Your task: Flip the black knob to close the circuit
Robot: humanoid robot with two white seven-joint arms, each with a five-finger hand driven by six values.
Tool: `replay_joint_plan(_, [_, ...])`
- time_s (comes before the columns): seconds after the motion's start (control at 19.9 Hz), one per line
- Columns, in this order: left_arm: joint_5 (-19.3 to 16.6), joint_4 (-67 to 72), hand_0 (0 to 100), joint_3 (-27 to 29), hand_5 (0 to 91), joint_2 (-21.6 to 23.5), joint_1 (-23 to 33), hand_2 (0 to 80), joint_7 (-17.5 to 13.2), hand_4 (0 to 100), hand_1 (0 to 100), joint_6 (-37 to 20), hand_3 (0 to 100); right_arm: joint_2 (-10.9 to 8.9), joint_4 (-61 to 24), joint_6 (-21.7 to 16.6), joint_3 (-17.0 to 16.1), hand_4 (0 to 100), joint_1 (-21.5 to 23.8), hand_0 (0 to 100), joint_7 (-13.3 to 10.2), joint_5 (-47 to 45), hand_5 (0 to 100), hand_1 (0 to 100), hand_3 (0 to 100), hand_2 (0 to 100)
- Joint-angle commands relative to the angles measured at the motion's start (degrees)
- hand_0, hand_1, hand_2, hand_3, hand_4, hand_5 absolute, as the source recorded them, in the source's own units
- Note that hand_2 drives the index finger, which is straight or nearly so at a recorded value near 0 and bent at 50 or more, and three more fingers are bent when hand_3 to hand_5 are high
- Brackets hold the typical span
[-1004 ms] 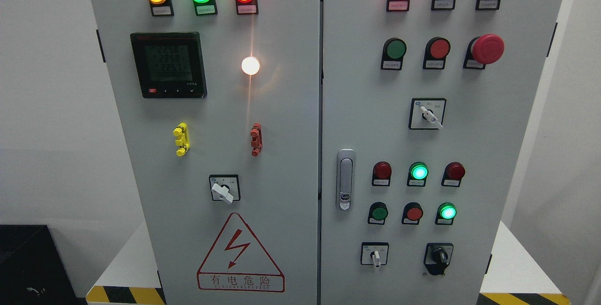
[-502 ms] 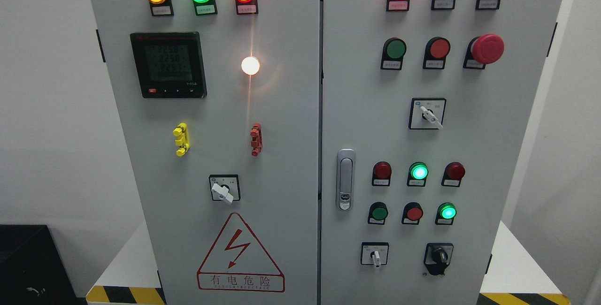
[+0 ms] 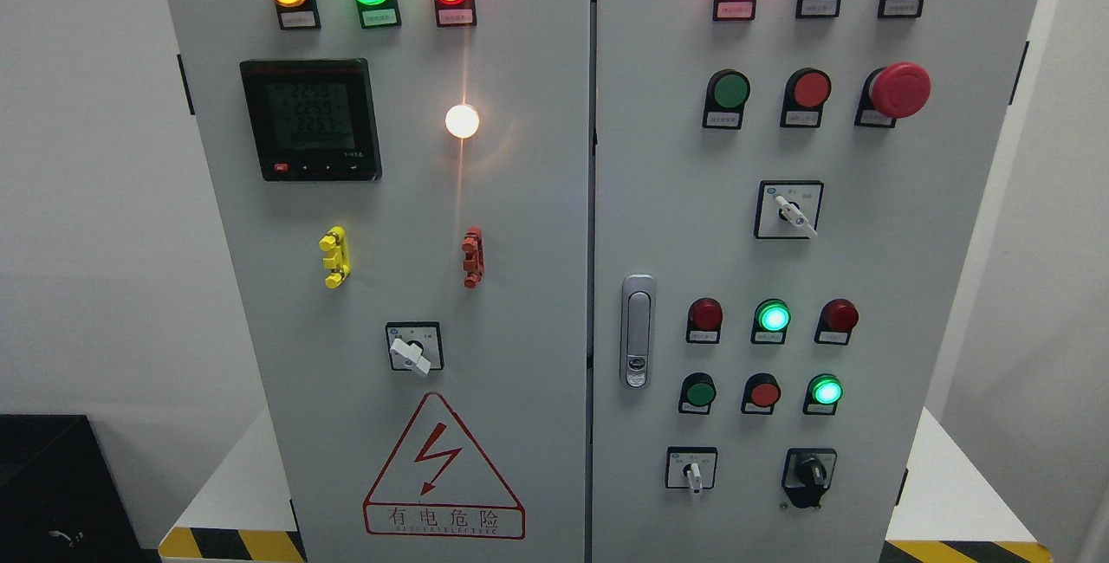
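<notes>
The black knob (image 3: 811,472) sits on its black plate at the lower right of the grey cabinet's right door (image 3: 658,156); its handle points roughly up, tilted slightly left. Neither of my hands nor arms shows anywhere in the head view.
White-handled selector switches (image 3: 692,474) (image 3: 793,211) (image 3: 412,354), lit and unlit lamps, a red mushroom stop button (image 3: 899,90) and a door latch (image 3: 638,331) cover the panel. A meter (image 3: 310,119) and warning triangle (image 3: 442,469) are on the left door. A dark box (image 3: 52,485) stands lower left.
</notes>
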Motion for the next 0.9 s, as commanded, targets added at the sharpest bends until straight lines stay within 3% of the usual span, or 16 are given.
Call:
replay_joint_plan(0.0, [0.0,-1.3,12,0.0,0.0,0.0,1.2,0.0,0.0,0,56,0.0,0,0.66,-6.3,3.0,3.1,88,-2.2,0,1.5,-0.1,91,1,100,89])
replay_joint_plan(0.85, [0.0,-1.3,12,0.0,0.0,0.0,1.2,0.0,0.0,0,56,0.0,0,0.84,-3.9,4.1,3.5,88,-8.6,0,3.0,2.6,92,1,100,89])
